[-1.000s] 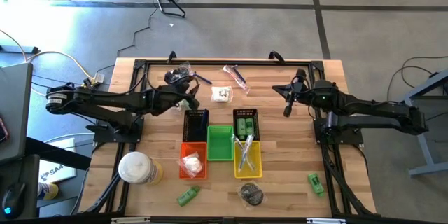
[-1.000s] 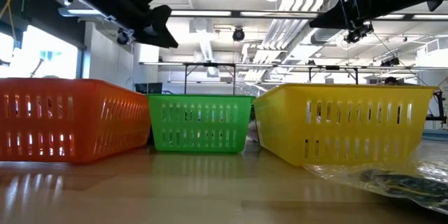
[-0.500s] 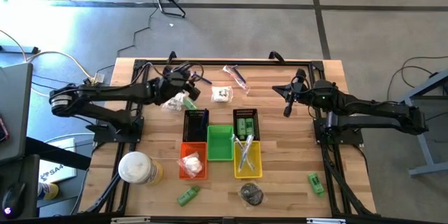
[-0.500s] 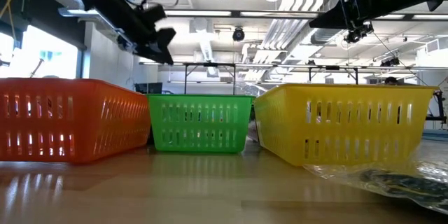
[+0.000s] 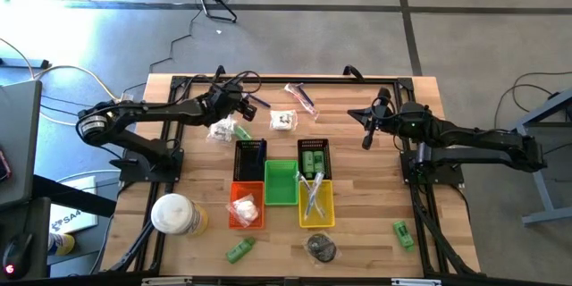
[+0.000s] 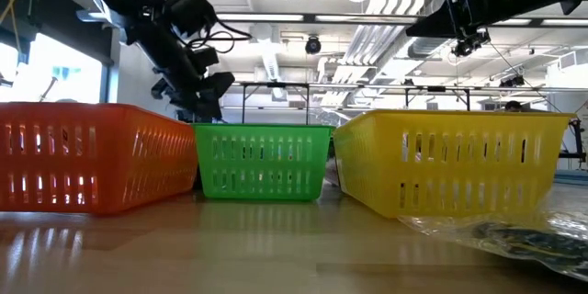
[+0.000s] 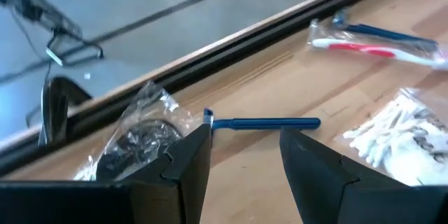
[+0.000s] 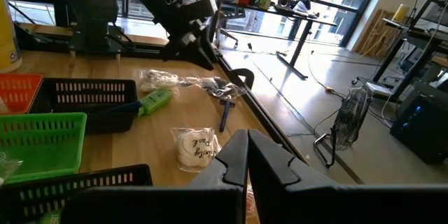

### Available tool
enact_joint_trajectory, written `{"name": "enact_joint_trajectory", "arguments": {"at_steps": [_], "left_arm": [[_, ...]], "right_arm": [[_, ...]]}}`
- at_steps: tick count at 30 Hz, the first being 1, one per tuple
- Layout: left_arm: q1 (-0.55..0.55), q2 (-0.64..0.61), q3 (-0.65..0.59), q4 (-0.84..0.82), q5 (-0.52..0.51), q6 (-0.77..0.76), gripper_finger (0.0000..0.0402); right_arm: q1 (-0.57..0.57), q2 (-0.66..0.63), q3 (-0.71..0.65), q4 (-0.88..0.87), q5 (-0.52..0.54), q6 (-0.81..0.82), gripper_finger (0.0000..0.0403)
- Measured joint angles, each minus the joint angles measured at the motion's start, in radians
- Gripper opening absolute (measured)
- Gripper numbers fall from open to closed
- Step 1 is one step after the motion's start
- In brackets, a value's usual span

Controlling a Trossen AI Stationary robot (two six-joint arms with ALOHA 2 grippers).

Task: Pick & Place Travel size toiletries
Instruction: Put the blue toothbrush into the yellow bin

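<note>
The left hand [image 7: 245, 157], fingers apart and empty, lines up over the blue razor [image 7: 262, 122] on the desk [image 7: 294, 77]; next it should lower and close

baskets [image 5: 281, 183]: centre of frame, on table [image 5: 375, 188]
razor [image 5: 258, 101]: upper left of baskets
container [image 5: 174, 214]: lower left

Three slatted baskets are seen in a row across the middle of the frame: an orange basket [image 6: 87, 156] at left, a green basket [image 6: 262, 161] at centre and a yellow basket [image 6: 455, 161] at right. A crinkled clear wrapper [image 6: 514, 234], possibly holding something dark, lies at lower right. The left gripper [image 6: 197, 92] is seen at upper left, above the orange and green baskets.
</note>
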Motion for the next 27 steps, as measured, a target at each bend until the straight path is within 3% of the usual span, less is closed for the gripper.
{"name": "enact_joint_trajectory", "arguments": {"at_steps": [6, 15, 27], "left_arm": [[-0.003, 0.000, 0.000, -0.088, 0.000, -0.192, 0.0166], [-0.003, 0.000, 0.000, -0.349, 0.039, -0.498, 0.0166], [-0.003, 0.025, 0.000, -0.363, 0.057, -0.507, 0.0166]], "right_arm": [[0.000, 0.003, 0.000, 0.000, 0.000, 0.000, 0.0004], [0.000, 0.044, 0.000, 0.001, 0.000, -0.024, 0.0005], [0.000, 0.065, 0.000, 0.022, 0.000, -0.027, 0.0005]]}}
